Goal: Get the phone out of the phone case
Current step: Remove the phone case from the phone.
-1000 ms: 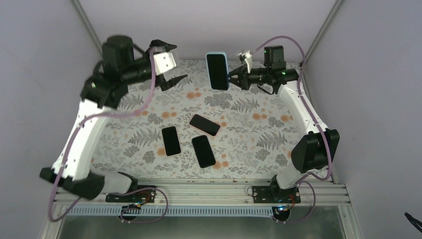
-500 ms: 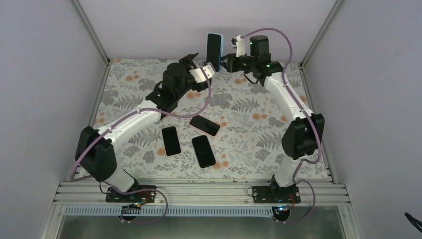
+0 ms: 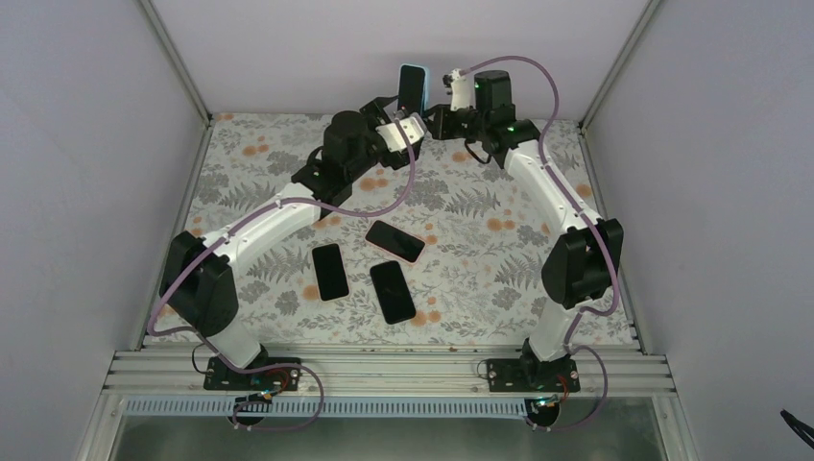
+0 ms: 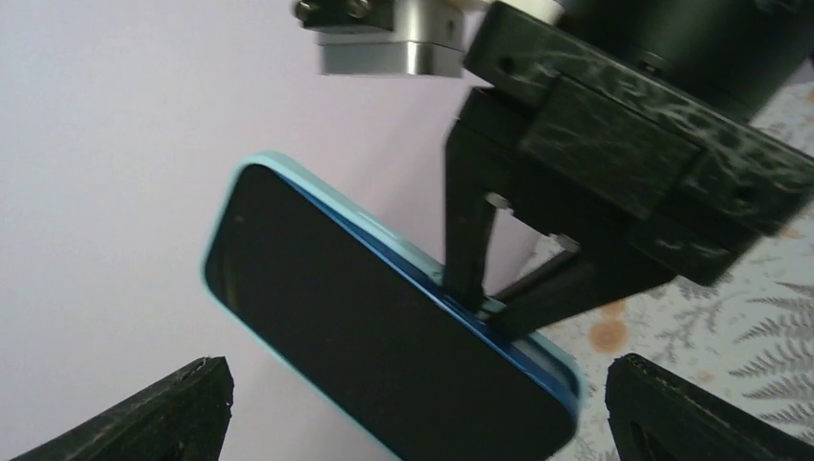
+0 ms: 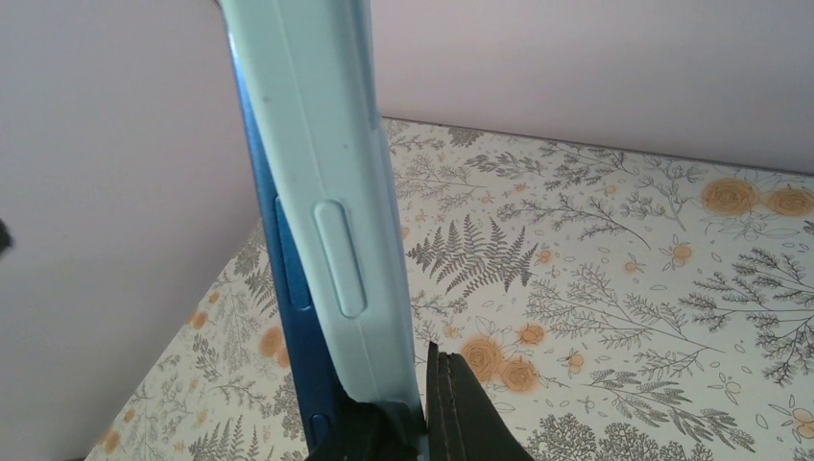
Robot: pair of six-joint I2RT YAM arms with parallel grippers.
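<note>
While the left arm (image 3: 251, 230) reached from its base at the near left across the floral bench (image 3: 499, 259) toward the back wall, its left tool (image 3: 395, 117) stood wide open and held nothing; in the left wrist view its two dark fingertips (image 4: 182, 408) were spread far apart, with the phone (image 3: 411, 88) framed in the gap between them and touching neither. Nearer the arms, about the middle of the bench, three loose phones (image 3: 393, 291) lay flat and close together, all dark, one at the left, one turned slantwise behind, one toward the front. Just right of the left tool, the phone was up in the air at the far edge of the bench, nearly upright against the pale wall, its black screen turned toward the left tool, and it was partly out of the light blue phone case (image 5: 326, 192), its blue side bare along the edge near the right tool. To the right of it, the right tool (image 3: 437, 115) was closed tight on the case near its lower end, both fingers at the case's side edge, and the right wrist view showed the case's side with its long button, tilted a little off vertical. Farther right, the right arm (image 3: 566, 206) curved back to its base at the near right
</note>
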